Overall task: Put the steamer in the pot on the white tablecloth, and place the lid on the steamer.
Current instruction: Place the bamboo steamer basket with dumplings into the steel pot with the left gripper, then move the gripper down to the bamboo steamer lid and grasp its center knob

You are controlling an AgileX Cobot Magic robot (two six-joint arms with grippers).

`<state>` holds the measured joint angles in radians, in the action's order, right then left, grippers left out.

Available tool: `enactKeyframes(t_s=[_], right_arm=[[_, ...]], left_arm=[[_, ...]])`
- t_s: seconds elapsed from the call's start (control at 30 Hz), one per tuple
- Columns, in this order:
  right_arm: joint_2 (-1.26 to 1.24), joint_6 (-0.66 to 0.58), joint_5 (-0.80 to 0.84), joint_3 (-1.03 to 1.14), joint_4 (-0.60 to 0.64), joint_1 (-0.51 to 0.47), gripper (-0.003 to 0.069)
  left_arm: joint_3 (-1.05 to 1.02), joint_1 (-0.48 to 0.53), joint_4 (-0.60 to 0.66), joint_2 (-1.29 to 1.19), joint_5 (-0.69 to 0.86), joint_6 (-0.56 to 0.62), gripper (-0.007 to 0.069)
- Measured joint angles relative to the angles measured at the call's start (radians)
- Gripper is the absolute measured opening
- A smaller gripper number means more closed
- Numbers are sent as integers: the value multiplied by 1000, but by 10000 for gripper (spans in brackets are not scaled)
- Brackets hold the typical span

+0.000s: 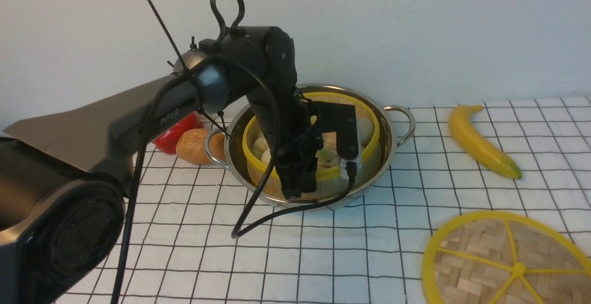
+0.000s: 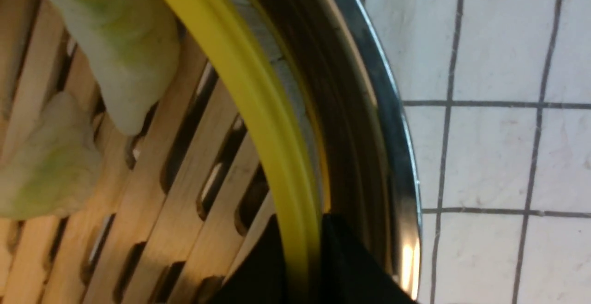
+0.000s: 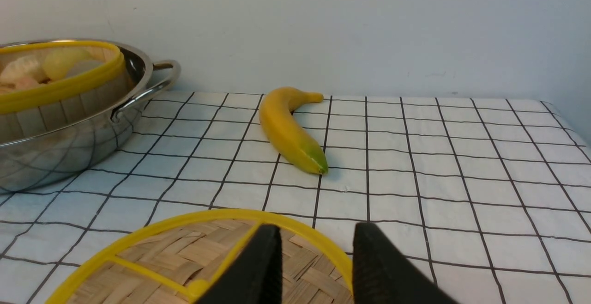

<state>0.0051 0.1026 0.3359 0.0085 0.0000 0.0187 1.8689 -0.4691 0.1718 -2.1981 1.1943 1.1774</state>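
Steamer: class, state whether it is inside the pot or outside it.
Inside. The steamer sits within the steel wall of the pot in the front view; the lid lies apart on the tablecloth.

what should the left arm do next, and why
Probably open the left fingers and lift clear: they pinch the rim of the steamer, which already sits in the pot, and the lid lies on the tablecloth under the open right fingers.

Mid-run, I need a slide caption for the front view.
Left gripper pinches the rim of the steamer inside the pot; the lid lies apart on the white tablecloth, robot's right.
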Motion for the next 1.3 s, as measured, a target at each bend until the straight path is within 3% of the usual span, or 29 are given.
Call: enactKeyframes(t_s=[0.4,0.6,0.73,0.8,0.9,1.0,1.3], right_arm=[[0,0,0,0,0,0,243],[0,0,0,0,0,0,243],[0,0,0,0,0,0,243],[0,0,0,0,0,0,243],[0,0,0,0,0,0,243],[0,0,0,0,0,0,243],[0,0,0,0,0,0,243]], left_arm=[[25,-1,-20,4,7,-87,498],[132,-2,-140,60,15,-244,587],[241,-2,-247,108,17,-434,584],[303,-2,-278,131,18,-585,570],[390,-2,-291,150,19,-805,536],[438,-2,-293,154,8,-943,499],[448,-2,-294,149,-133,-1013,368]])
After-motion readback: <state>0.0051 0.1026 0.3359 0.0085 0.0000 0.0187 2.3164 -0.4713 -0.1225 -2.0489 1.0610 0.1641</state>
